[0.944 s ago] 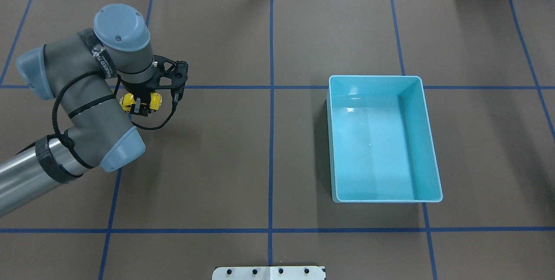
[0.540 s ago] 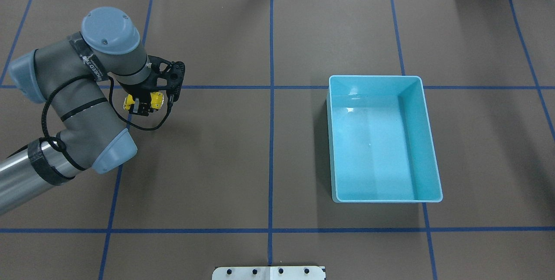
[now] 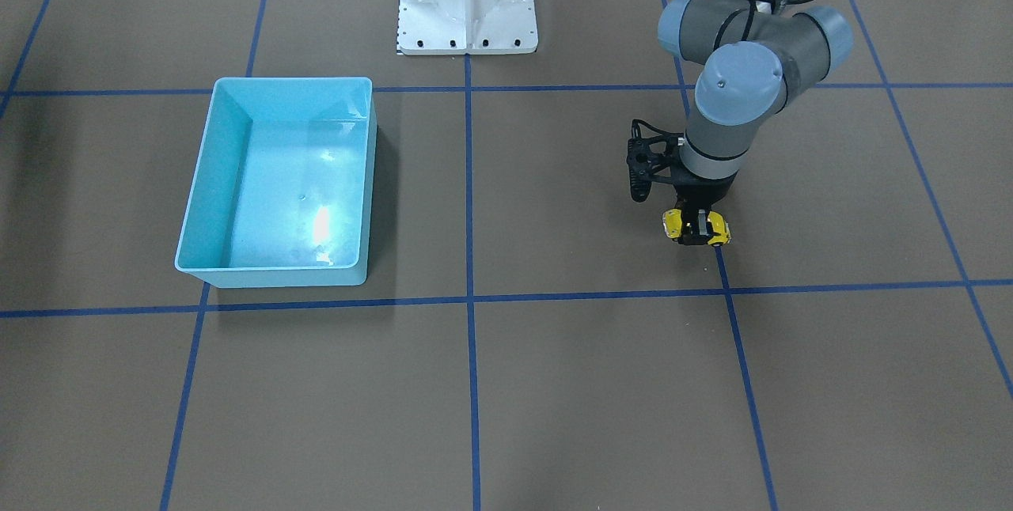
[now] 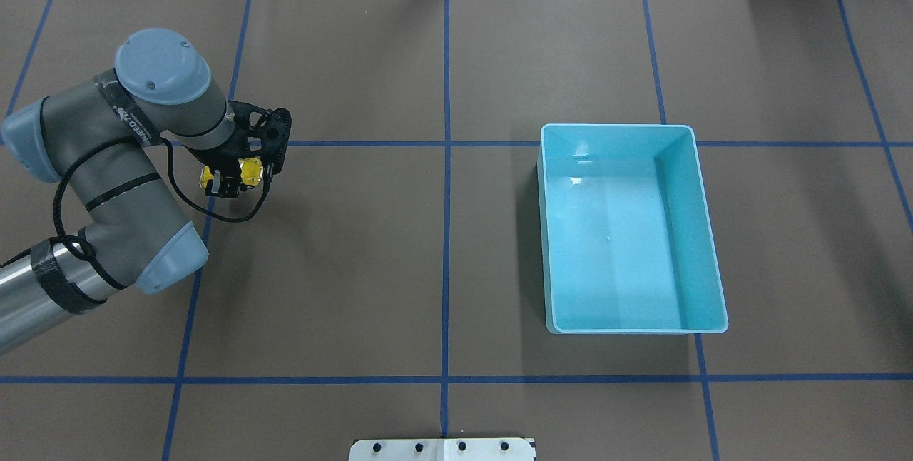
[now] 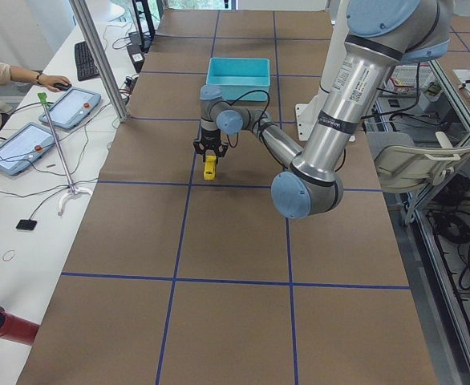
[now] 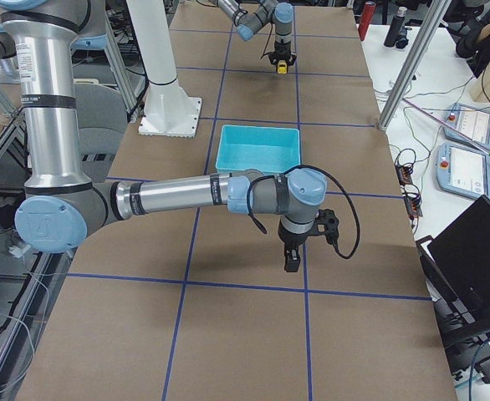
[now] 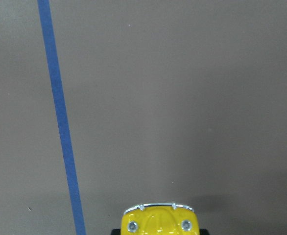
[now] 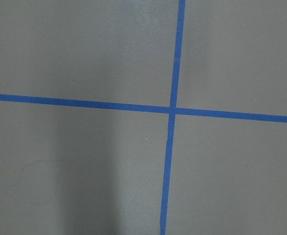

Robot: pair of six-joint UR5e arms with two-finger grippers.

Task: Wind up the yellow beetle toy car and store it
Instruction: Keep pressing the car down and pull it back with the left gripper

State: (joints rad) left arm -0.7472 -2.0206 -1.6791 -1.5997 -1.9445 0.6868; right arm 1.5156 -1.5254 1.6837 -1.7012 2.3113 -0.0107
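The yellow beetle toy car (image 4: pixel 250 172) is small and glossy, and it sits low over the brown table at the left. My left gripper (image 4: pixel 230 180) points straight down and is shut on its sides. From the front the car (image 3: pixel 716 231) shows beside a blue tape line under the gripper (image 3: pixel 696 231). The left wrist view has only its nose (image 7: pixel 159 223) at the bottom edge. The light-blue bin (image 4: pixel 620 254) stands far to the right and holds nothing. My right gripper (image 6: pixel 292 266) hangs over bare table near the bin (image 6: pixel 257 149); I cannot tell whether it is open.
Blue tape lines divide the brown table cover into squares. The white robot base plate (image 3: pixel 467 5) stands at the robot's edge. On the operators' side a table holds tablets (image 5: pixel 79 106), and a person's hand (image 5: pixel 58 84) rests there.
The left arm has stayed over the table's left part. The gripper has sunk lower with the car still held in it. The bin has not moved.
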